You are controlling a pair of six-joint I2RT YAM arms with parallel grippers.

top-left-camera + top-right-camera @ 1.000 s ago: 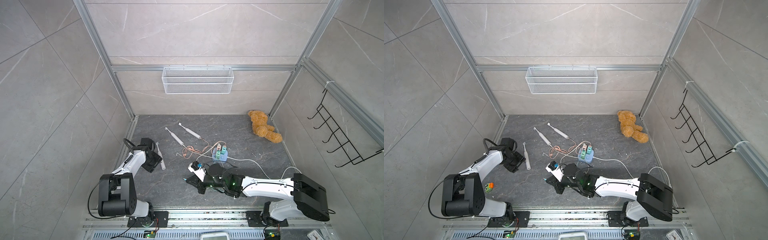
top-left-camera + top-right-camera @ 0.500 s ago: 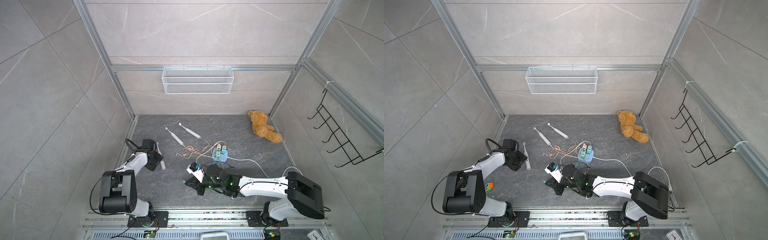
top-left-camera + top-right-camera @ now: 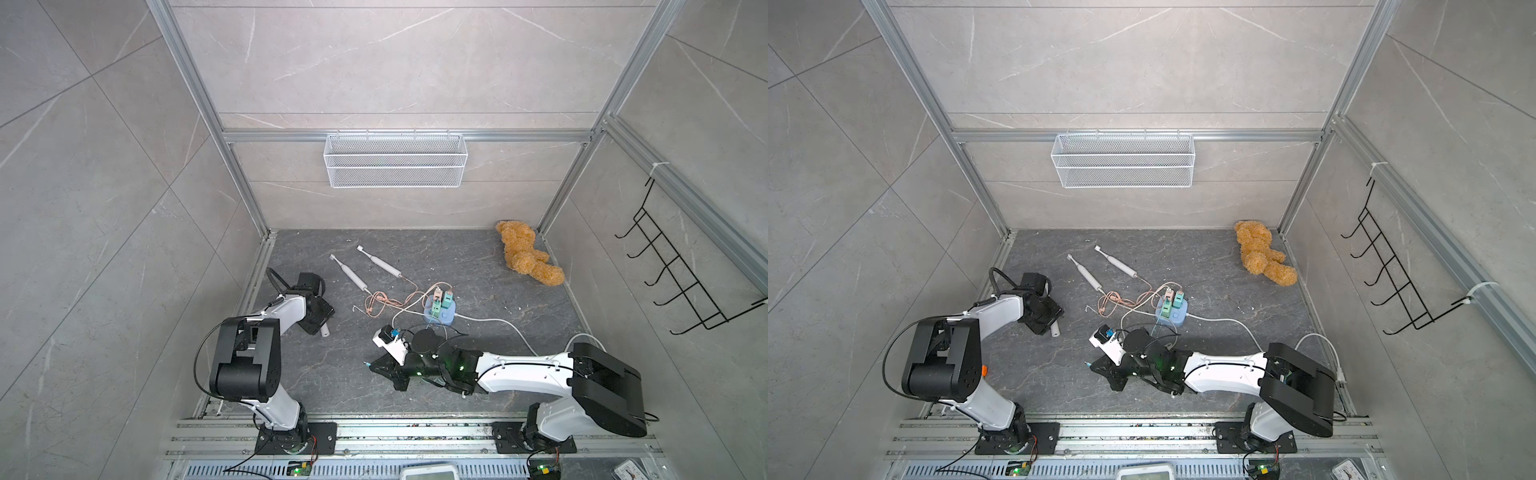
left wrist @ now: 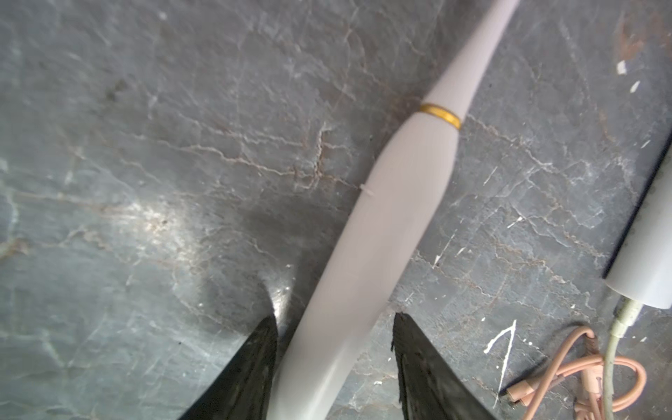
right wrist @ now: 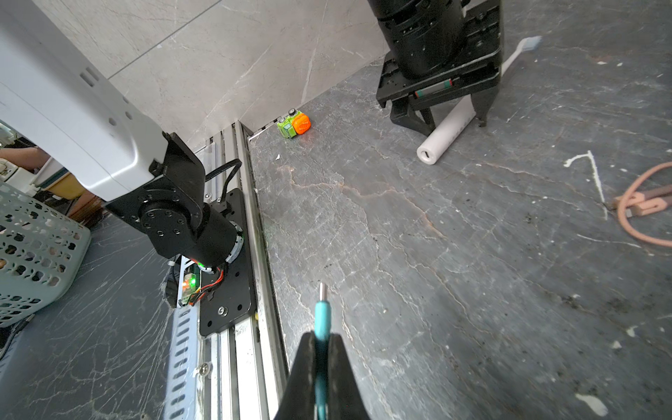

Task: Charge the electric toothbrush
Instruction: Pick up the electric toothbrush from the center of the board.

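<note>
The left gripper (image 4: 334, 318) stands with jaws apart astride the white electric toothbrush (image 4: 400, 203), which lies well away from the blue power hub (image 3: 440, 313), so an off-centre squeeze could roll its round handle out, leaving the right gripper (image 5: 322, 336), clamped on the teal charging plug (image 5: 321, 312), nothing to mate.

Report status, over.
Left gripper open, fingers astride toothbrush. Right gripper shut on teal plug. Toothbrush flat on floor, port unplugged. Pink cable off to the side.
</note>
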